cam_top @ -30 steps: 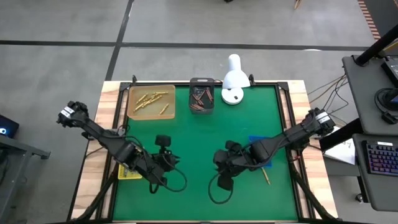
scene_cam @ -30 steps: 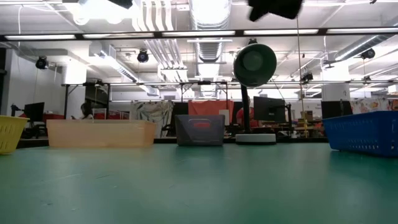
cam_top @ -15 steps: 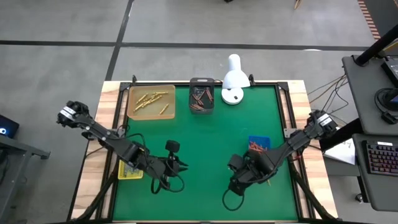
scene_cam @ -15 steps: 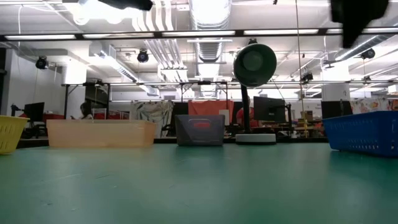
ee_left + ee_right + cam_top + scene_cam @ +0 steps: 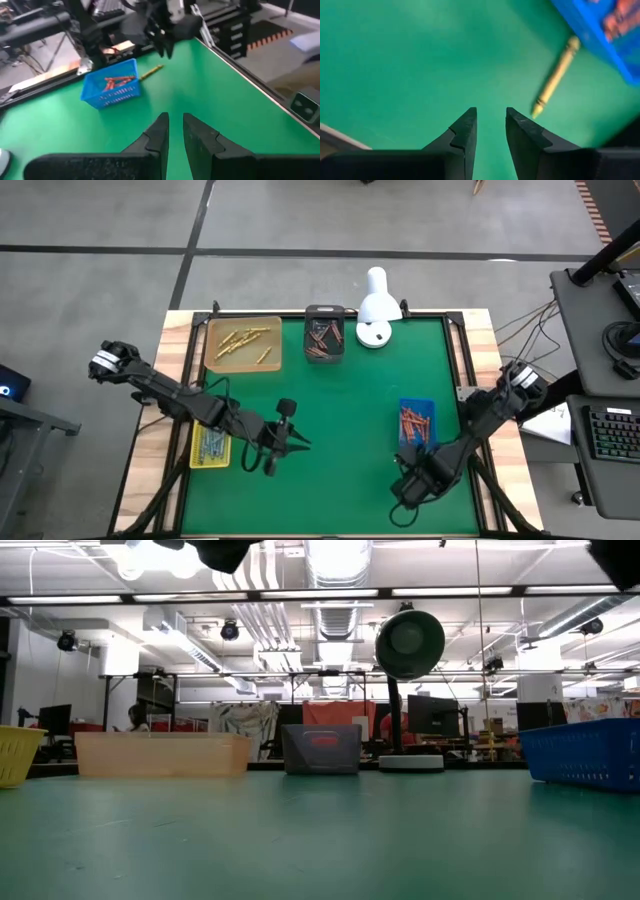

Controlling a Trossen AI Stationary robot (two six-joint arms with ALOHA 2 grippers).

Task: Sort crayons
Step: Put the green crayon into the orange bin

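Taking the blue tray [image 5: 417, 421] as landmark: far to its left a yellow tray [image 5: 211, 447] holds crayons at the mat's edge. The left gripper [image 5: 296, 443] hovers between the two trays, its fingers [image 5: 159, 134] parted by a narrow gap, empty. The blue tray holds red-orange crayons [image 5: 413, 420]. Just beside its near side lies a loose tan crayon [image 5: 555, 75]. The right gripper [image 5: 400, 492] hangs beyond that, fingers [image 5: 464, 131] apart, holding nothing.

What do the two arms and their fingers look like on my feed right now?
Both arms are dark, slim and jointed, each with a pale grey block at its outer end and black cable looping near the wrist. The left gripper and the right gripper each carry two matte black fingers, wedge-shaped and tapering to blunt tips. No markings are legible.
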